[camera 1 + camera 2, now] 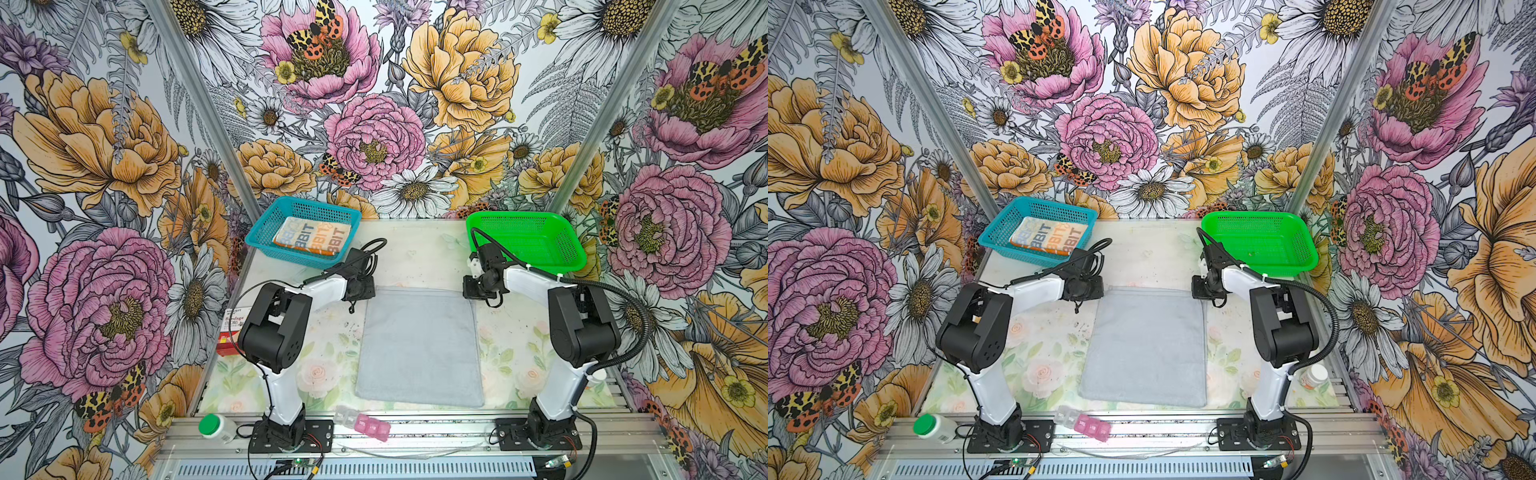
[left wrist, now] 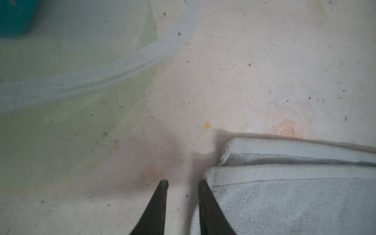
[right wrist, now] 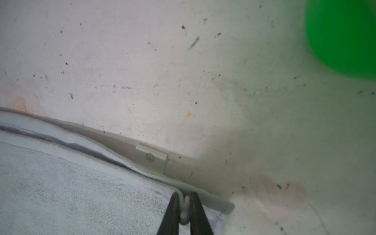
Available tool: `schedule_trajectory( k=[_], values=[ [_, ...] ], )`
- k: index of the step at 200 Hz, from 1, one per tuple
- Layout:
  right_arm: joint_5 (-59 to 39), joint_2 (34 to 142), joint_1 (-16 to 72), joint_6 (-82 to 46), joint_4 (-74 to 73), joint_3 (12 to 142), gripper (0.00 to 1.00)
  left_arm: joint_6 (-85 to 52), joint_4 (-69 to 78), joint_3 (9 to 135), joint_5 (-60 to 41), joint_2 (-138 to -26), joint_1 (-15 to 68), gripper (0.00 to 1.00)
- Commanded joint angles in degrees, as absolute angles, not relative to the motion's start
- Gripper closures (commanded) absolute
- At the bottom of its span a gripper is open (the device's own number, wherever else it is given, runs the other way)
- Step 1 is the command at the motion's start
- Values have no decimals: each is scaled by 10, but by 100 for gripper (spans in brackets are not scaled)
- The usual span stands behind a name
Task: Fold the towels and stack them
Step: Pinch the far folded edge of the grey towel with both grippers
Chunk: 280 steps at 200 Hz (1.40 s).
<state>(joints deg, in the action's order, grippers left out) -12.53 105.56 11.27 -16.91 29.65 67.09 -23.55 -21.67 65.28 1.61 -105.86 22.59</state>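
A plain pale grey towel (image 1: 419, 349) (image 1: 1144, 349) lies flat mid-table, two layers showing at its far edge. My right gripper (image 3: 184, 195) (image 1: 478, 291) is at the far right corner, shut on a pinch of the towel's (image 3: 71, 193) top edge. My left gripper (image 2: 182, 182) (image 1: 360, 291) sits at the far left corner, jaws apart with bare table between the tips. One finger rests against the towel's (image 2: 295, 203) corner edge. A folded striped towel (image 1: 311, 237) (image 1: 1050, 237) with "RABBIT" lettering lies in the blue basket (image 1: 266, 232).
A green basket (image 1: 540, 232) (image 3: 341, 40) stands at the back right. On the left are a red bandage box (image 1: 232, 332) and a green-capped white bottle (image 1: 216, 428). A pink pill box (image 1: 365, 424) lies on the front rail, and a small white jar (image 1: 1314, 376) by the right arm.
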Motion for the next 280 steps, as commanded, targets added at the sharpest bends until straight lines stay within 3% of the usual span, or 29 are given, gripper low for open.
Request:
schedule_trajectory(
  k=[1,152,219,280],
  values=[
    [-127,1059,115,-167,286,687,97,-228,-194,650,0,-1059,220,71],
    [-140,1059,116,-165,288,687,100,-235,-180,665,-37,-1091,236,74],
    [-140,1059,115,-165,289,690,100,-234,-181,659,-42,-1080,241,98],
    [-140,1038,117,-167,298,685,100,-210,-229,655,32,-1018,257,100]
  ],
)
